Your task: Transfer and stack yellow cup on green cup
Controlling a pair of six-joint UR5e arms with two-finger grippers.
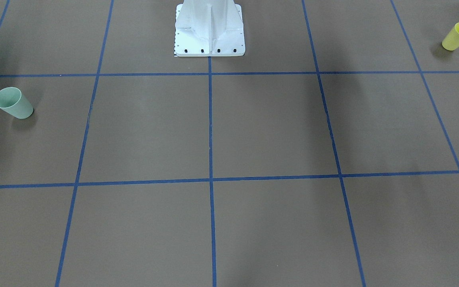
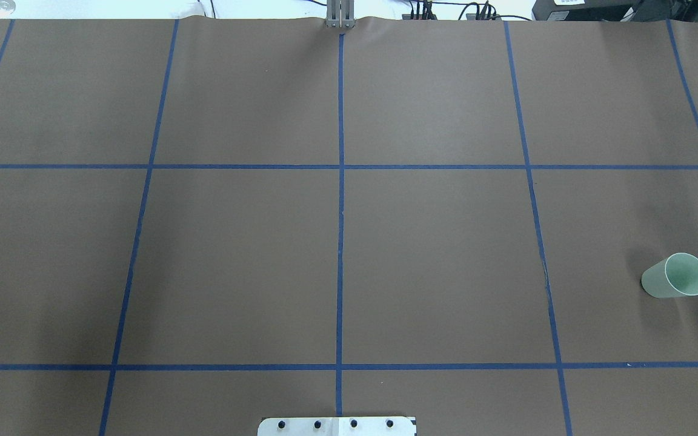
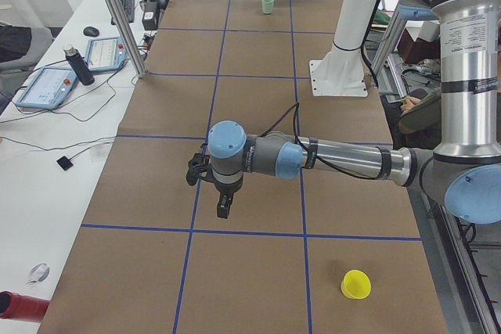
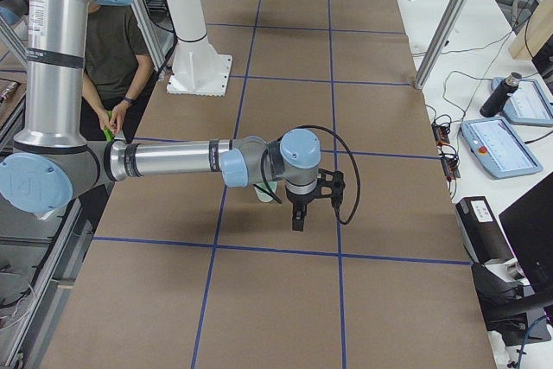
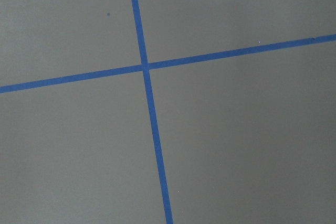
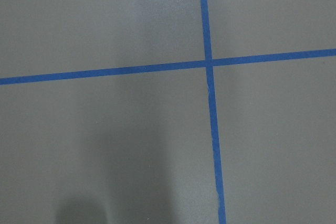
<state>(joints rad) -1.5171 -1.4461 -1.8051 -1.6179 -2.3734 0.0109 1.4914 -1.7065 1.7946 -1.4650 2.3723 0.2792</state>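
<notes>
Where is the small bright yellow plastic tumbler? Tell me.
The yellow plastic cup stands alone at the robot's far left, top right in the front-facing view.

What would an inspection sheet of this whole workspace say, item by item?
Surface: brown table cover with a blue tape grid, flat.
Job's things: yellow cup upright on the robot's left side; green cup upright on its right side; not yet stacked.
Clutter: nothing seen.
Grippers: left gripper and right gripper hang above the cover; neither holds a cup; both are open.
Cables: a black cable loops at the right wrist; wires lie on the side desk.
Surroundings: white pedestal, side desk with tablets, a seated person.
</notes>
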